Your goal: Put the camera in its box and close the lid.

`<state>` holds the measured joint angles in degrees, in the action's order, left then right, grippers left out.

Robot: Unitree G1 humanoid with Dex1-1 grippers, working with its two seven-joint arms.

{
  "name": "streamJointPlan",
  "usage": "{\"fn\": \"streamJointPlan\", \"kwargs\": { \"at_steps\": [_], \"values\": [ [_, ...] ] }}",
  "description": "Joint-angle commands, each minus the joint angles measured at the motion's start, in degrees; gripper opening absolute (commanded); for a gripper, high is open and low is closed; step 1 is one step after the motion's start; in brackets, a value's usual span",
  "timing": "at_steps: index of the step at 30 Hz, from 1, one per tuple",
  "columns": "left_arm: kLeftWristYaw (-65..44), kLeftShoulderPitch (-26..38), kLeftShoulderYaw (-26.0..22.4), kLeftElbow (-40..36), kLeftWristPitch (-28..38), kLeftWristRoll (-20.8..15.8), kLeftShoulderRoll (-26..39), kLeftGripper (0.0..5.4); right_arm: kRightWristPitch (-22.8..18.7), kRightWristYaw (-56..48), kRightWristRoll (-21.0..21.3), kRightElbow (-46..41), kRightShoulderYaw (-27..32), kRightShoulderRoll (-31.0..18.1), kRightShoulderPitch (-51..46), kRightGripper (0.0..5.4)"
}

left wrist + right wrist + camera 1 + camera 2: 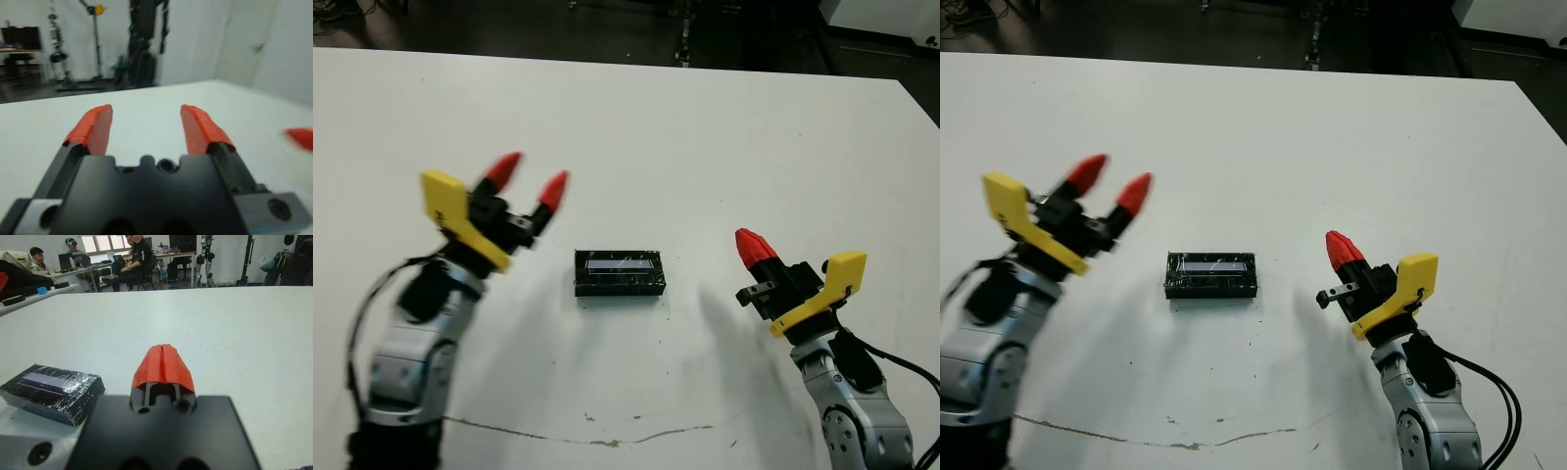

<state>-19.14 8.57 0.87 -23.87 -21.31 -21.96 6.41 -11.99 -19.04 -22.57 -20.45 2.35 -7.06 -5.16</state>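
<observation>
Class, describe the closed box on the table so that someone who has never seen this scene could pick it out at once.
Start at the white table and look between the left gripper and the right gripper. There lies the box, a small flat black block with a crinkled, glossy lid. It is the only loose thing on the table, and neither gripper touches it.

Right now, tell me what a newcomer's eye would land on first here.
The small black box with its glossy lid on, alone at the middle of the white table. Flanking it, apart from it, are two red-tipped tools: the left tool open, the right tool shut, both empty.
</observation>
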Motion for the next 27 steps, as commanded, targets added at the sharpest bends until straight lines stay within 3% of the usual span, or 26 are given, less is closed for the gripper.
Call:
{"fn": "streamJointPlan", "kwargs": {
  "at_steps": [1,8,13,18,27],
  "values": [
    [3.55,-1.18,3.61,-2.04,-7.01,-0.4,-1.4,2.55,-0.74,0.56,0.15,0.29,0.12,-0.31,0.07,0.0],
    [6.26,-0.94,7.07,-1.94,-14.3,-2.07,-3.91,1.5,-0.7,0.97,0.79,-0.01,0.29,-0.6,0.29,0.0],
    [11.36,-0.69,8.91,1.01,-16.67,0.49,-6.89,0.76,-1.01,0.78,0.14,0.02,0.47,-0.49,0.46,0.0],
    [11.88,-2.69,10.02,7.07,-13.43,2.96,-8.03,0.02,-0.95,0.89,0.31,-0.02,0.64,-0.7,0.29,0.0],
    [13.29,-5.18,9.74,10.04,-16.05,3.21,-9.08,0.02,-1.31,0.88,0.37,-0.29,0.3,-0.74,0.5,0.0]
  ]
}}
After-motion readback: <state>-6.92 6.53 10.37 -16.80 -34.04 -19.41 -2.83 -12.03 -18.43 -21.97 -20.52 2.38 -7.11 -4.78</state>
